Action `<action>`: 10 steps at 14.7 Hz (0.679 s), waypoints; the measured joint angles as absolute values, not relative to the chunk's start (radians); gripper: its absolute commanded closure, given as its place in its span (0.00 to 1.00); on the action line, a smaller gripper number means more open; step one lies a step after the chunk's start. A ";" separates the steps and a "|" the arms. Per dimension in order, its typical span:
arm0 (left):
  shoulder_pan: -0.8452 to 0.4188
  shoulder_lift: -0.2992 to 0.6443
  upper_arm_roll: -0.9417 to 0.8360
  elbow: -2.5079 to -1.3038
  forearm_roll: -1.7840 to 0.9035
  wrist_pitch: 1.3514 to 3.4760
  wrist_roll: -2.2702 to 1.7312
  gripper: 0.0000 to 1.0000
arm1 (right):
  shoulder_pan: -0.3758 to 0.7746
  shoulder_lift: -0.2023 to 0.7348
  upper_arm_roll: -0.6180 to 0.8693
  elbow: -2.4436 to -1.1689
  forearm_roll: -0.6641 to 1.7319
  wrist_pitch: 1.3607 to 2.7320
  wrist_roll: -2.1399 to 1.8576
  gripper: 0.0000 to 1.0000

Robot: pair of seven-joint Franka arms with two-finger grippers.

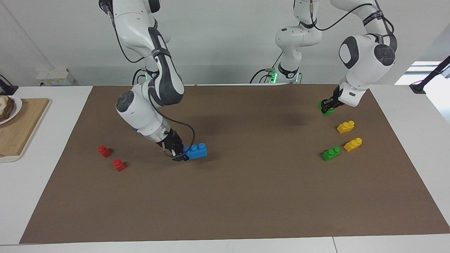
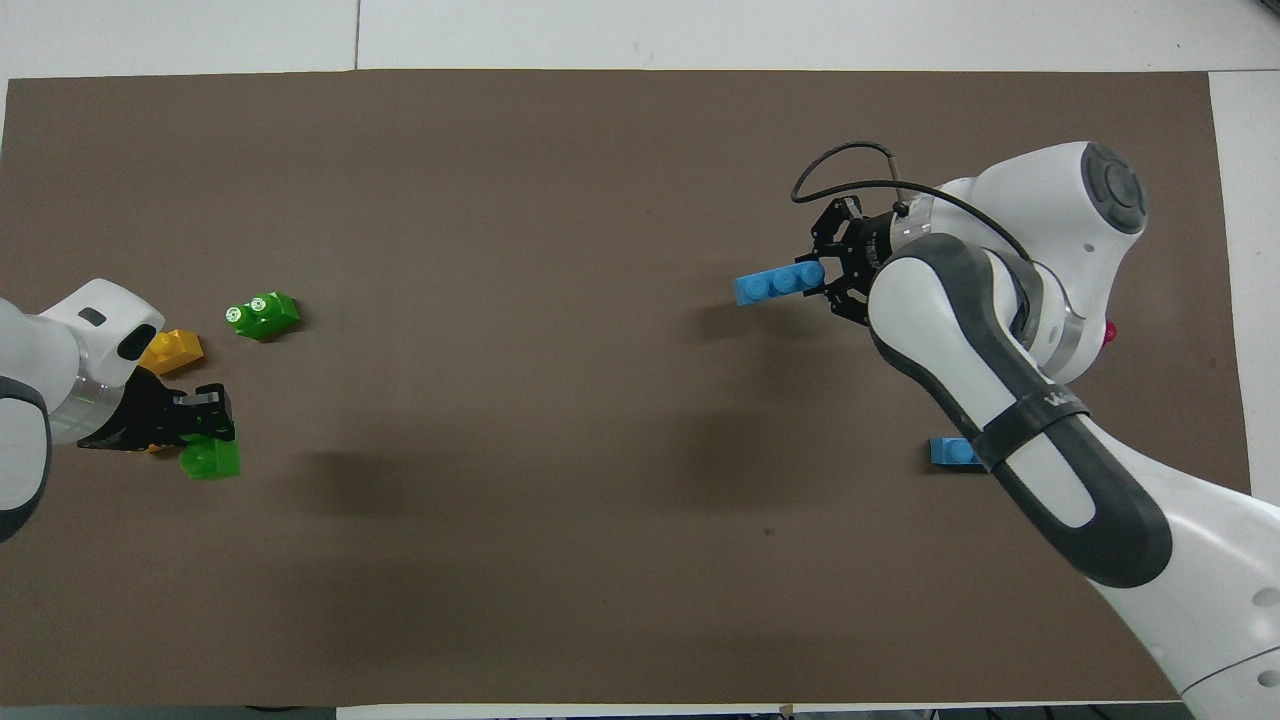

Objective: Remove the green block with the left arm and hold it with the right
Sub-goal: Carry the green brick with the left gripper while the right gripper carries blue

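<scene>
**Grippers and bricks on the brown mat**

We record the left arm's black two-finger gripper [image 1: 329, 105], clamped on a small bright green two-stud plastic block [image 1: 326, 109] at the left arm's end of the brown paper mat [image 1: 246, 196]. We record the right arm's black gripper [image 1: 177, 151], closed on one end of a blue three-stud plastic brick [image 1: 197, 151] held above the mat. Near the held green block we list two yellow two-stud bricks [image 1: 345, 127] and a second green brick [image 1: 330, 153]; well apart from it, two small red bricks [image 1: 104, 151].

Two red bricks [image 1: 104, 151] [image 1: 119, 164], yellow bricks [image 1: 345, 127] [image 1: 353, 144], cutting board [image 1: 21, 126].
</scene>
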State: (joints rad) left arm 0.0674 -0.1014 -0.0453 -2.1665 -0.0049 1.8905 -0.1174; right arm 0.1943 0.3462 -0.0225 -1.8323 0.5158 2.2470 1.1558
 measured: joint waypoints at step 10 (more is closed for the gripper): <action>0.072 0.005 -0.055 -2.334 0.025 2.234 -0.096 0.84 | -0.031 0.332 -0.023 -1.940 0.516 2.212 0.996 1.00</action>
State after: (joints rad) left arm 0.0721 0.0051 -0.0552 -2.3339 0.0253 2.2343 -0.0956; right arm -0.0308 0.3320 -0.0234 -1.9398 0.5158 2.2115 0.9964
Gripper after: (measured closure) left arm 0.652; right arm 0.648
